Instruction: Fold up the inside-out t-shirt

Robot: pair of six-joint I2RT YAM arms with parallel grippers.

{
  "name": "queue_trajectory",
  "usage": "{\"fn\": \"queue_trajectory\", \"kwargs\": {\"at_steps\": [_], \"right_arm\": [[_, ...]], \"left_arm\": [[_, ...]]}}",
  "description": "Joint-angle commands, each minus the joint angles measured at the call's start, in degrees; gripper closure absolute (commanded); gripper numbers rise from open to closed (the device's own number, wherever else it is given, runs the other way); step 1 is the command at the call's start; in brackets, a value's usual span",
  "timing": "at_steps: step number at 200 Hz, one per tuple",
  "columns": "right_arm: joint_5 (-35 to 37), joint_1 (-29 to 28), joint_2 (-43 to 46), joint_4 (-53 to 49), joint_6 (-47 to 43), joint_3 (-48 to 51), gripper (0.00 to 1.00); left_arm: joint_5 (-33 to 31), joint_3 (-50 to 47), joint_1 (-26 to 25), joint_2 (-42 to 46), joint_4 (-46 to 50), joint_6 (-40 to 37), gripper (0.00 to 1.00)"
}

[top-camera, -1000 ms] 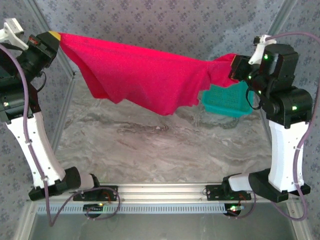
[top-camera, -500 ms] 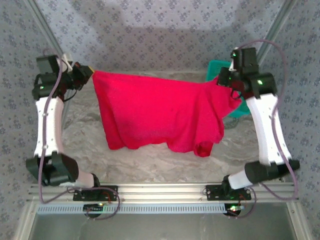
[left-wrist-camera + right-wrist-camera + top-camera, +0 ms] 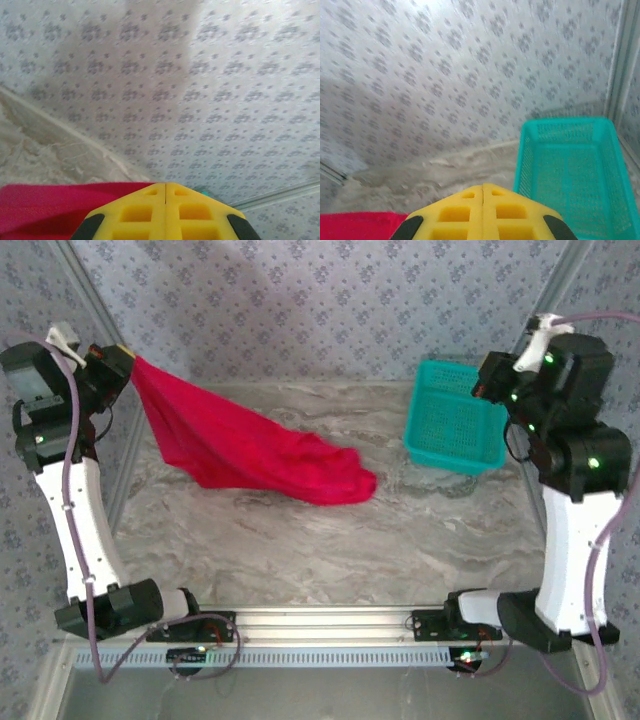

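Observation:
The inside-out t-shirt [image 3: 250, 450] is bright red. It hangs from my left gripper [image 3: 122, 360] at the back left and slopes down to a loose end swinging in the air over the middle of the table. In the left wrist view the yellow fingertips [image 3: 165, 184] are pressed together, with red cloth [image 3: 55, 205] coming out under them on the left. My right gripper [image 3: 485, 380] is raised at the back right above the basket, shut with nothing in it and well apart from the shirt. Its yellow jaws [image 3: 482, 186] are closed, and a strip of red shirt [image 3: 360, 225] shows far below at the lower left.
A teal mesh basket [image 3: 450, 464] stands at the back right of the marble table, just under my right gripper; its rim [image 3: 560, 122] is close in the right wrist view. Patterned walls close in the back and sides. Bare tabletop [image 3: 330, 550] lies in front of the shirt.
The shirt was stretched between both grippers. The right gripper has let go and drawn back right; the shirt's right end is swinging down to the left in the air, and the left gripper still holds its corner.

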State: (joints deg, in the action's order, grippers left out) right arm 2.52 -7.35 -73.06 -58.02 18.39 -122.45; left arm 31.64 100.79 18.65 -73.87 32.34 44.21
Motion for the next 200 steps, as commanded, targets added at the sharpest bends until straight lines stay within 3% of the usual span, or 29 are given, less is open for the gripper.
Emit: {"fn": "queue_trajectory", "kwargs": {"at_steps": [1,22,72,112,156,200], "right_arm": [[-2.7,0.1,1.2,1.6,1.1,-1.1,1.00],[-5.0,-0.1,1.9,2.5,2.6,2.8,1.00],[-7.8,-7.1,6.7,17.7,9.6,31.8,1.00],[-4.6,-20.1,-3.3,27.4,10.9,43.7,0.72],[-5.9,-31.0,-26.8,30.3,10.4,34.9,0.44],[-3.0,-40.0,-56.4,23.9,8.0,5.5,0.36]], "left_arm": [[0.4,5.2,0.7,1.8,-3.2,2.4,1.00],[4.7,4.7,0.3,2.2,-5.2,4.6,1.00],[6.2,-12.0,-2.7,6.6,-8.9,2.6,1.00],[4.2,-22.0,-2.9,10.2,-8.3,0.7,1.00],[2.7,-30.2,-2.8,13.8,-7.0,-0.7,1.00],[1.1,-38.8,-2.6,17.5,-6.9,-1.6,1.00]]}}
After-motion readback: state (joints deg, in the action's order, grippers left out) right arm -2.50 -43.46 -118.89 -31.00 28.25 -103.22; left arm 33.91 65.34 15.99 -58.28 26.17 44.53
